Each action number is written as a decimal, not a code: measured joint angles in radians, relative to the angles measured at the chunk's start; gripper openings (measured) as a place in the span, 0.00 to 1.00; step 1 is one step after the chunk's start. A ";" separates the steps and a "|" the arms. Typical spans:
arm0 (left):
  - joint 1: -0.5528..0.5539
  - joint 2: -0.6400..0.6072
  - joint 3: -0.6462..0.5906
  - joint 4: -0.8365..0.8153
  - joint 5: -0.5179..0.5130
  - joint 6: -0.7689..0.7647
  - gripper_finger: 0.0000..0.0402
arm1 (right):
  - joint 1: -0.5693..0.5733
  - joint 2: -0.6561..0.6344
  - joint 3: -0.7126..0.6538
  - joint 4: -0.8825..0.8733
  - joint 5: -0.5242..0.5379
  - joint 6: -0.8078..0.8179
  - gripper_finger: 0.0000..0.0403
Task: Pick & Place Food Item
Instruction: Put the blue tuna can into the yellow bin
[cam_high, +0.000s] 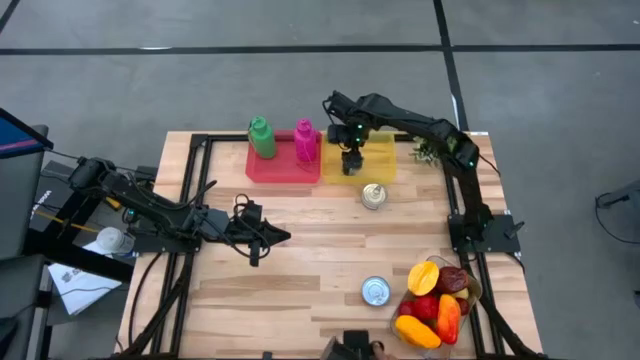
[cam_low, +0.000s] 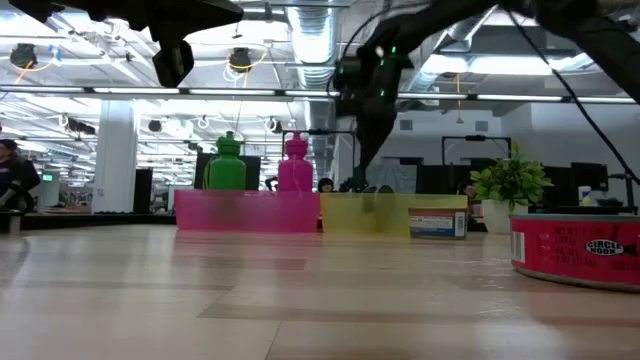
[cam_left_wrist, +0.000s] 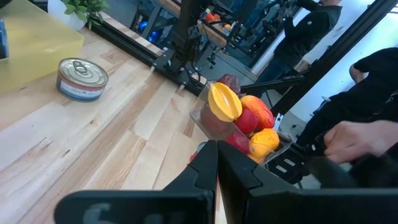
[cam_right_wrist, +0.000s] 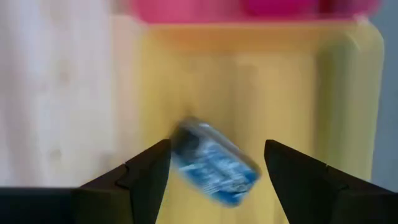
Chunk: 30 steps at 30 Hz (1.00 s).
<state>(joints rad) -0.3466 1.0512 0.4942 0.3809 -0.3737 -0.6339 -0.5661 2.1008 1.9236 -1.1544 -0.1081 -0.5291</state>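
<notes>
A blue tin (cam_right_wrist: 214, 165) lies tilted on the floor of the yellow bin (cam_high: 380, 160) at the table's far side. My right gripper (cam_right_wrist: 217, 146) hangs open above it, pointing down, one finger on each side of the tin in the wrist view and apart from it; the high view shows this gripper (cam_high: 352, 165) over the bin's left half. My left gripper (cam_high: 283, 237) is shut and holds nothing; it hovers over the table's middle left. A clear container of toy fruit (cam_high: 437, 295) stands at the near right.
A pink bin (cam_high: 280, 170) left of the yellow one holds a green bottle (cam_high: 262, 138) and a pink bottle (cam_high: 304, 140). Two cans (cam_high: 373, 195) (cam_high: 375, 290) stand on the wood. A small plant (cam_high: 428, 150) is at the far right. A person's hand (cam_left_wrist: 354, 137) shows beyond the table.
</notes>
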 joint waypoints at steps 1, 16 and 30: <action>0.000 0.000 0.000 0.000 0.000 0.000 0.00 | 0.005 -0.018 0.000 -0.011 -0.018 -0.027 0.63; 0.000 0.000 0.000 0.001 0.003 0.001 0.00 | 0.013 -0.016 0.000 -0.046 0.056 -0.347 0.80; 0.000 0.000 0.000 0.000 0.002 0.001 0.00 | 0.027 -0.018 -0.120 0.036 0.102 -0.418 0.83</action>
<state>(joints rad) -0.3467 1.0512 0.4942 0.3813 -0.3717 -0.6327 -0.5396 2.0827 1.8037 -1.1180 -0.0066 -0.9470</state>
